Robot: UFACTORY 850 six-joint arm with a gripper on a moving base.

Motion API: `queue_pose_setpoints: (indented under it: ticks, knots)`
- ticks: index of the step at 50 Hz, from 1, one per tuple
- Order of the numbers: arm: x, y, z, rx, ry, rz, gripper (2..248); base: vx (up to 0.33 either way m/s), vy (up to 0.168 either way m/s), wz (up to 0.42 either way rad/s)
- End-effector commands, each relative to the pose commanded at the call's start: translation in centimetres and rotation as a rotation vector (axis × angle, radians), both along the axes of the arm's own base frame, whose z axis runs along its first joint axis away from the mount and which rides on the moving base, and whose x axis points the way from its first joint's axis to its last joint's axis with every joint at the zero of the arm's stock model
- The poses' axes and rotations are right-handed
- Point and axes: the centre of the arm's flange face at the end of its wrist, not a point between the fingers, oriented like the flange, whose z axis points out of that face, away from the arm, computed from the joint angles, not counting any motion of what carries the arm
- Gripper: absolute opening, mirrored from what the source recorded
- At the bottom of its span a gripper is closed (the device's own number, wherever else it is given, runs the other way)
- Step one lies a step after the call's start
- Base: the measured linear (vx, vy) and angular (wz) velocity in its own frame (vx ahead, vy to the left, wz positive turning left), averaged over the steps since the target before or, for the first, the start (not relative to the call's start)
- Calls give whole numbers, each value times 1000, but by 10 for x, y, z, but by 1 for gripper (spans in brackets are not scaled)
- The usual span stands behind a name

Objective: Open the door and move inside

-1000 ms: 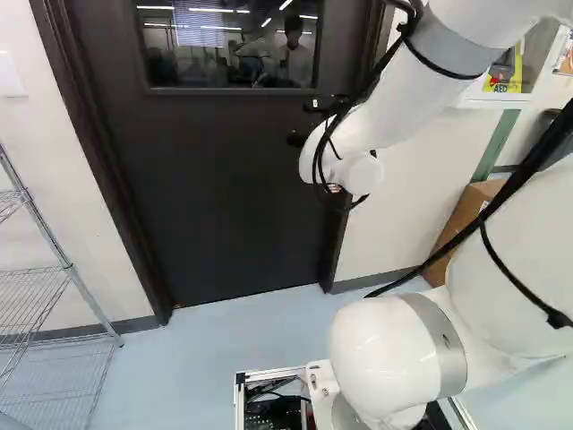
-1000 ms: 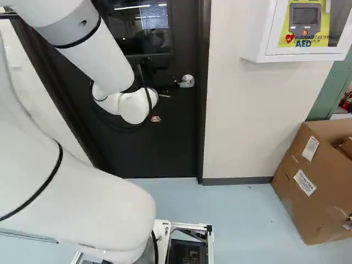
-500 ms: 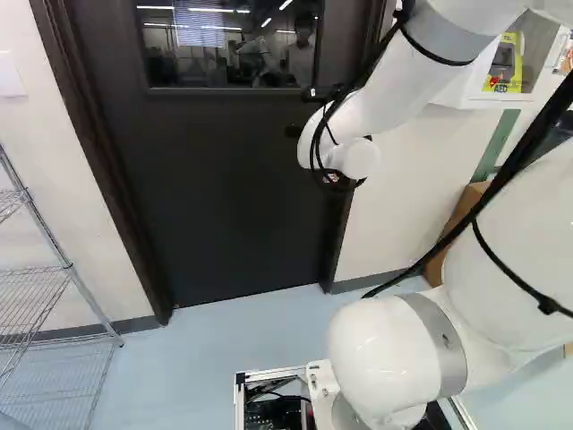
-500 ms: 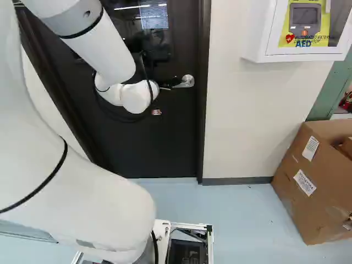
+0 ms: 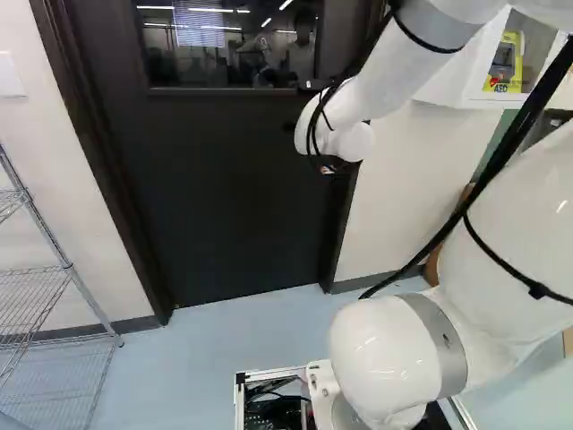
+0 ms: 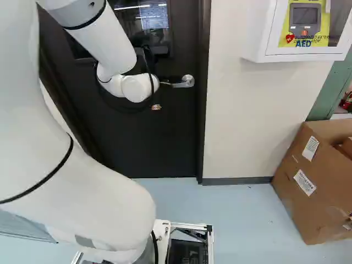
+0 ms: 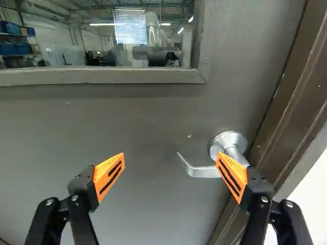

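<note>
Even brightness, strip-light reflections [image 7: 102,24] in the window [image 7: 120,56]

In the left base view you have wire shelves [image 5: 29,291] at eight o'clock; in the right, a wall cabinet [image 6: 305,54] at two, cardboard box [image 6: 305,187] at four, blue floor [image 6: 236,214] at five.

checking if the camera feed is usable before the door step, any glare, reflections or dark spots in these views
Left base view: bright strips shine in the window, apparently reflections, and small glints on the arm; right base view: the door is very dark, its handle shines; wrist view: the door looks lighter, with strips and blinds bright in the glass.
</note>
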Motion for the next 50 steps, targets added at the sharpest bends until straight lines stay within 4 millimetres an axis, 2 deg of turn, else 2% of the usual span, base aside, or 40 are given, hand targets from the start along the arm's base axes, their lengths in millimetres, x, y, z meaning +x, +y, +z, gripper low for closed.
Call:
queue_pose_setpoints:
  ticks: [22, 50]
  knots:
    - [27, 6, 9, -1, 30, 11, 247, 0, 0, 0]
    - [35, 11, -18, -2, 88, 21, 247, 0, 0, 0]
